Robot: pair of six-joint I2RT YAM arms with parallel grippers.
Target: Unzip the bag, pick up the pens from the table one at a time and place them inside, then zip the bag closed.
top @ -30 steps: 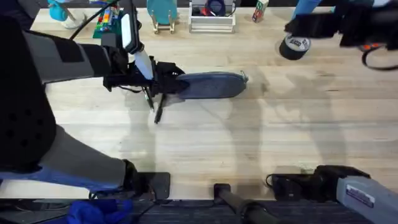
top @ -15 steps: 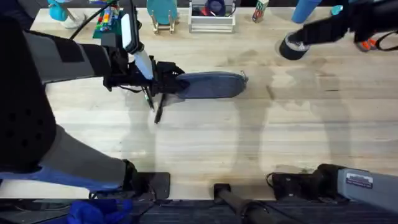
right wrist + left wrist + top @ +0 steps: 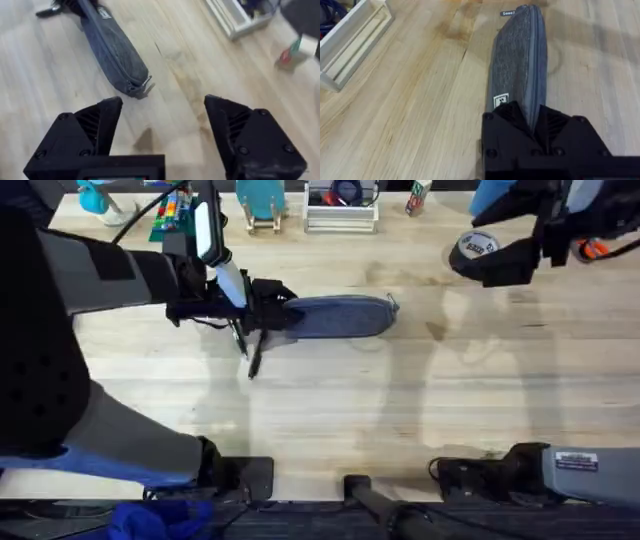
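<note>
Bag [image 3: 338, 317]: blue-grey fabric pouch, lying flat on the table [image 3: 330, 410], zipper closed along its top. One end sits between the fingers of the left gripper [image 3: 268, 310], which are clamped on it; the body runs straight out ahead of them, with a small white label tag just beyond the fingertips.

Zipper pull [image 3: 147, 86]: small metal tab at the bag's far end, well apart from the left fingers.

Pen [image 3: 255, 360]: slim, dark, lying just beside the left gripper, near the clamped end.

Right gripper [image 3: 162, 122]: fingers spread wide, nothing between them, raised above the table; pull end of bag lies ahead of them, apart.
</note>
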